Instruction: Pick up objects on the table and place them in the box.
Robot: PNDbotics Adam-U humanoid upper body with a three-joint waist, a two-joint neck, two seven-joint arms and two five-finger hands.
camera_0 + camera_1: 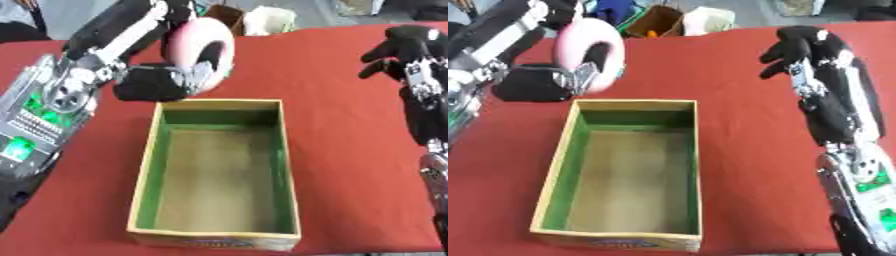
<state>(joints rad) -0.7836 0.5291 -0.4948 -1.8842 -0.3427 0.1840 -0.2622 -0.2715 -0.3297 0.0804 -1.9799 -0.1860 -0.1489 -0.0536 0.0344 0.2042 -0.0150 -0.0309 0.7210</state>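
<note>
A pink ring-shaped object [203, 47], like a padded doughnut, hangs upright just beyond the far left corner of the box [140, 200]. My left hand [162, 81] is shut on its lower edge, with silver fingers [581, 77] hooked through the hole. The box is an open wooden tray with green inner walls and nothing inside it. My right hand [800, 46] hovers open over the red table [745, 100] at the far right, well away from the box.
Beyond the table's far edge stand a brown box [655, 21] and a pale bag [709, 20]. Red cloth lies bare between the box and my right arm.
</note>
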